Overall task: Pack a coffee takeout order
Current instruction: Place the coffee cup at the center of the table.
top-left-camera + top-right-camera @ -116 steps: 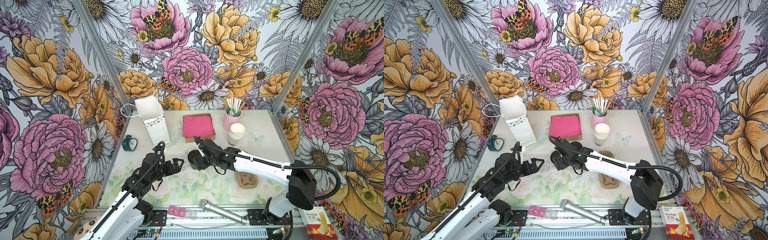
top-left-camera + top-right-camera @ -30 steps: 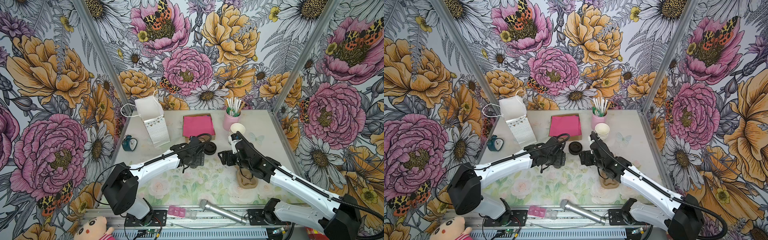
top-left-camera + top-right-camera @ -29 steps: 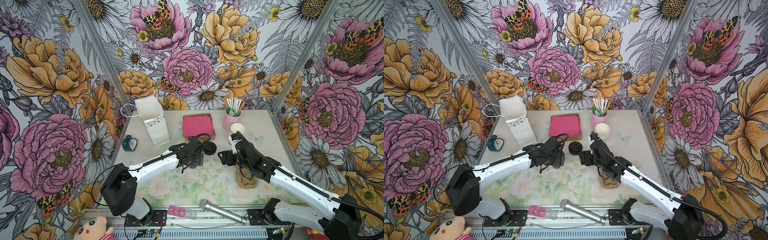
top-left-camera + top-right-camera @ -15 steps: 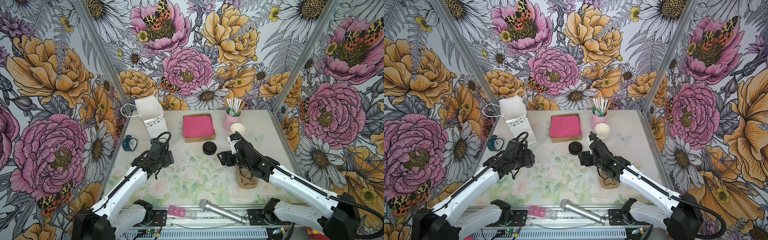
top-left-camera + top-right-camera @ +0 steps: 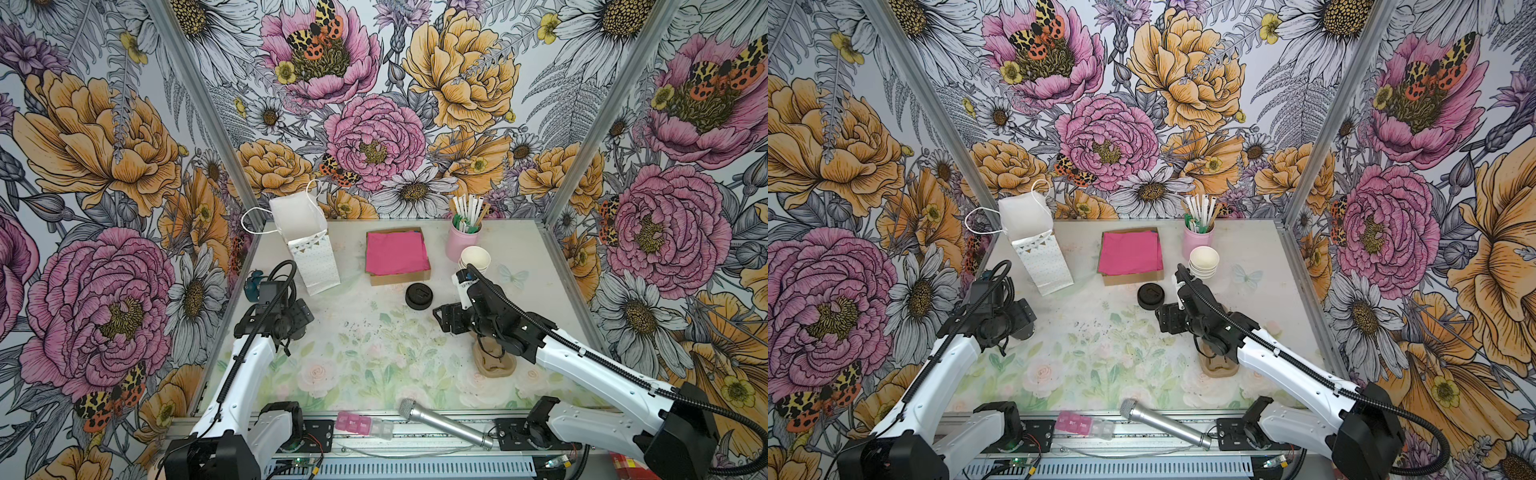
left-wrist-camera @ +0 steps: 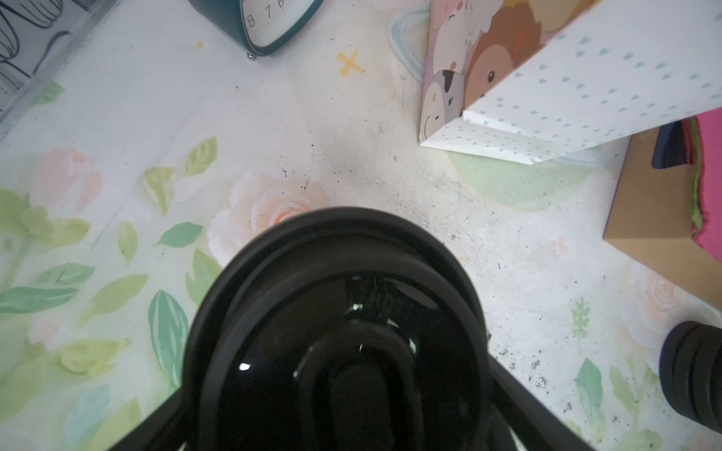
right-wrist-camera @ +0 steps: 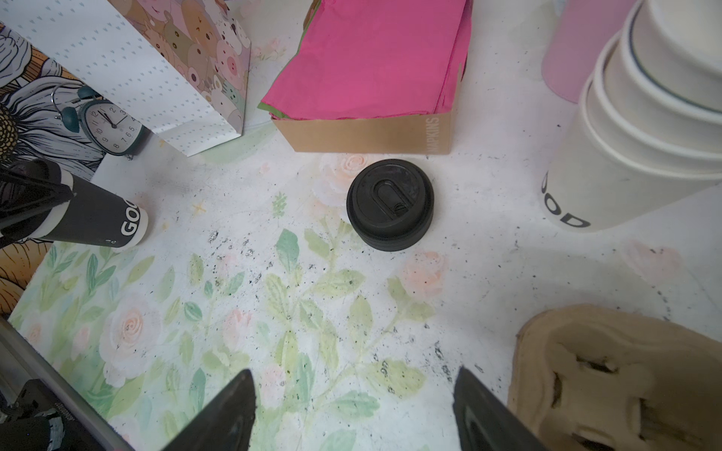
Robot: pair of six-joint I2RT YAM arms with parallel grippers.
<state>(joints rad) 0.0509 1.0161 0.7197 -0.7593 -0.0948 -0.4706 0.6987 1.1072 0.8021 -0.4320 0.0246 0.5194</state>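
Black-lidded paper cup is clamped in the left jaws, now pulled back from the middle of the desk to its left edge by the clock. Right jaws hang open, unmoved, beside the loose black lid in front of the pink napkin.

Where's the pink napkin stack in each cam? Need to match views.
Top view: pink napkin stack, in its cardboard box, back middle of the table.
Top view: pink napkin stack, same spot.
Left wrist: pink napkin stack, only a sliver at the picture's edge.
Right wrist: pink napkin stack, large, filling the box marked NAPKINS.
Shared landmark: white gift bag, beside the box in all four.
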